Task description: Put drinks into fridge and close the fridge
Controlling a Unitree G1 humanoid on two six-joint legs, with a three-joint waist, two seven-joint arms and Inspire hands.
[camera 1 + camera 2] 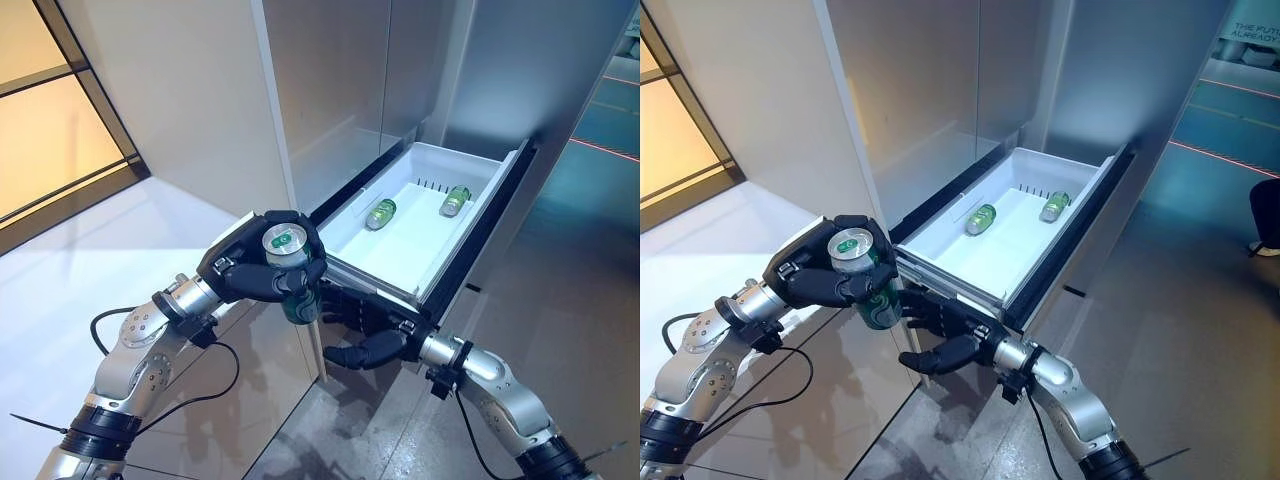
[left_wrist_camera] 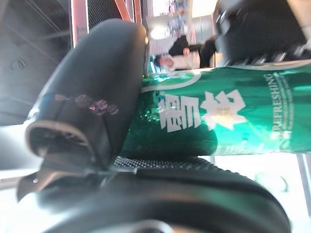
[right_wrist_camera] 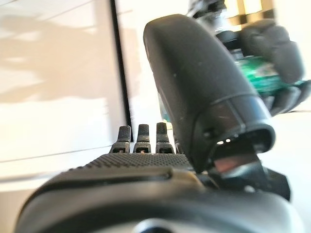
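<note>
We hold a green can (image 1: 290, 265) upright in our left hand (image 1: 262, 270), fingers curled around it, just beside the near corner of the open fridge drawer (image 1: 345, 262). Two more cans (image 1: 381, 213) lie inside, toward its far end. Our right hand (image 1: 362, 325), fingers loosely spread, is under the drawer's near edge.

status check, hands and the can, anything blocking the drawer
Left hand shut on green can, upright, just outside the open fridge drawer. Right hand open, below the drawer front. Two cans lie inside; path clear.
</note>
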